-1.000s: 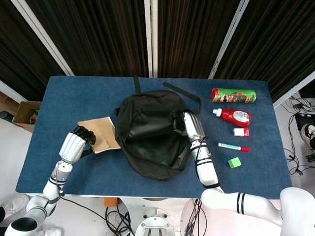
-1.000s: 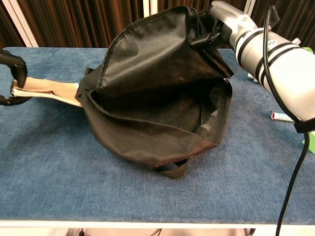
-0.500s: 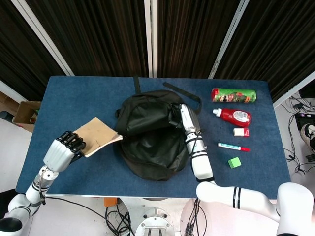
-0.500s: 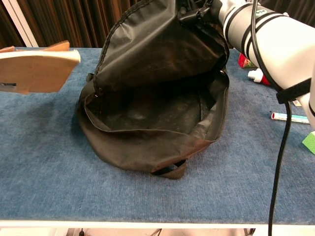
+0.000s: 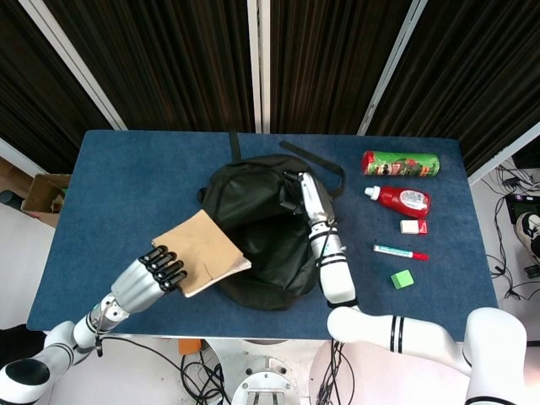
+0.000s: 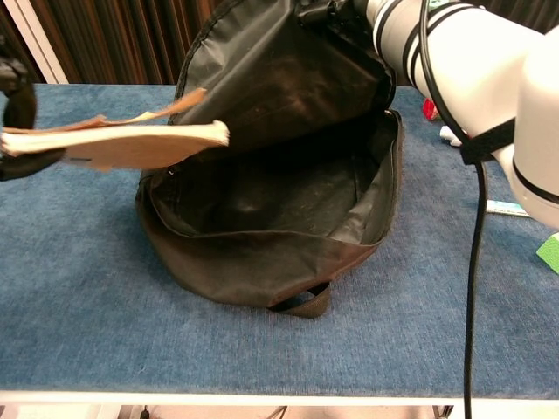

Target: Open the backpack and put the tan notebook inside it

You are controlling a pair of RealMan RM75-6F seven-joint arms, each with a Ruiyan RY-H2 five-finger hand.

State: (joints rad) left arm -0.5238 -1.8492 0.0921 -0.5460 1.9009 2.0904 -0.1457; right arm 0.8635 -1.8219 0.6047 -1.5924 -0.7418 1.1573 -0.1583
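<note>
Head view: left hand point(image 5: 159, 268) grips the flat tan paper-cover notebook point(image 5: 201, 251) by its outer edge, free end over the left rim of the floppy black fabric backpack point(image 5: 268, 221); right hand point(image 5: 305, 196) pinches the flap up. Chest view: notebook point(image 6: 122, 144) lies level, long axis aimed right into the mouth held open; the left hand point(image 6: 16, 105) is nearer it.

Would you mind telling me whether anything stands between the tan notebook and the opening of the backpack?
Nothing visible does. The left hand holds the tan notebook with its far edge already at the mouth of the backpack, and the right hand holds the upper flap up, so the opening is clear.
</note>
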